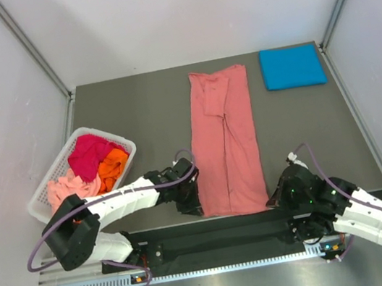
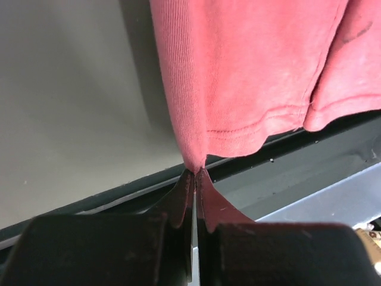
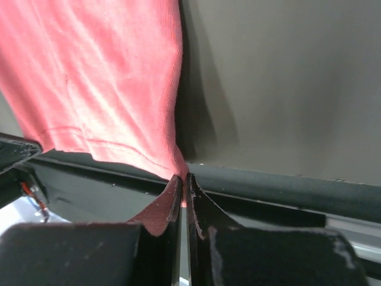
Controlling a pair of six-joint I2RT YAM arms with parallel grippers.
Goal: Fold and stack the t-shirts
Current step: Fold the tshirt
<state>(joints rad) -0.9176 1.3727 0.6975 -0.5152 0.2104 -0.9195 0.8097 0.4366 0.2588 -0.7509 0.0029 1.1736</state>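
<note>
Progress: one bright blue t-shirt [image 1: 292, 66] lies folded square at the far right corner of the counter [image 1: 135, 115].

The salmon-pink t-shirt [image 1: 226, 141] lies mid-counter, its sides folded in to a long strip. The cross-fold is not yet done.

The left end effector [image 2: 194, 173] is pressed together, pinching the near left hem corner. The right end effector [image 3: 181, 177] likewise pinches the near right corner.

The magenta t-shirt [image 1: 88, 153], orange t-shirt [image 1: 113, 167] and pale pink t-shirt [image 1: 63, 190] lie crumpled in the white basket [image 1: 52, 170] at left.

Judgement: most of the task remains.

Surface: dark grey, matte, flat. White panel walls [image 1: 178, 20] stand on three sides, with a metal rail [image 1: 197, 268] at the near edge.
</note>
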